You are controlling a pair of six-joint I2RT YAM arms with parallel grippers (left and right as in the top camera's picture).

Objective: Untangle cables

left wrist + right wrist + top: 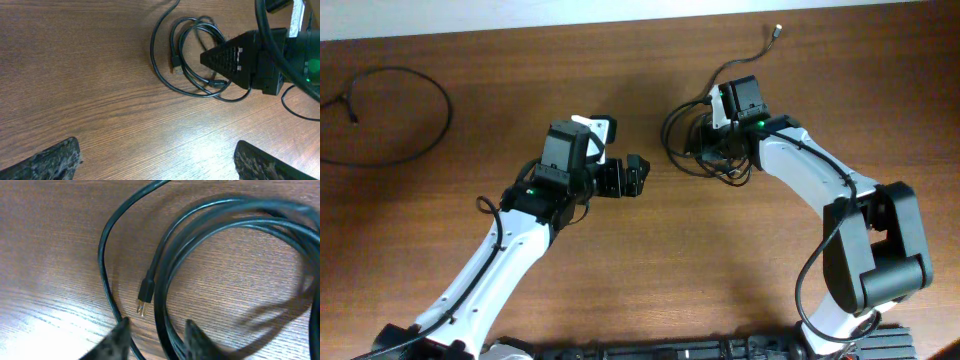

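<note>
Right gripper (156,341) down on coiled cables (159,300); left gripper (157,164) clear.
The cable coil lies on the wooden counter (650,280), upper centre-right of the overhead frame. Right gripper fingers straddle the coil strands at a narrow gap; whether they clamp cannot be told. A small plug (145,292) lies just beside them. Left gripper fingers stand wide apart, holding nothing, near the coil.

Left arm (485,270), right arm (805,170): white shells, black joints, green lights, black cabling; black left end effector (638,176).
</note>
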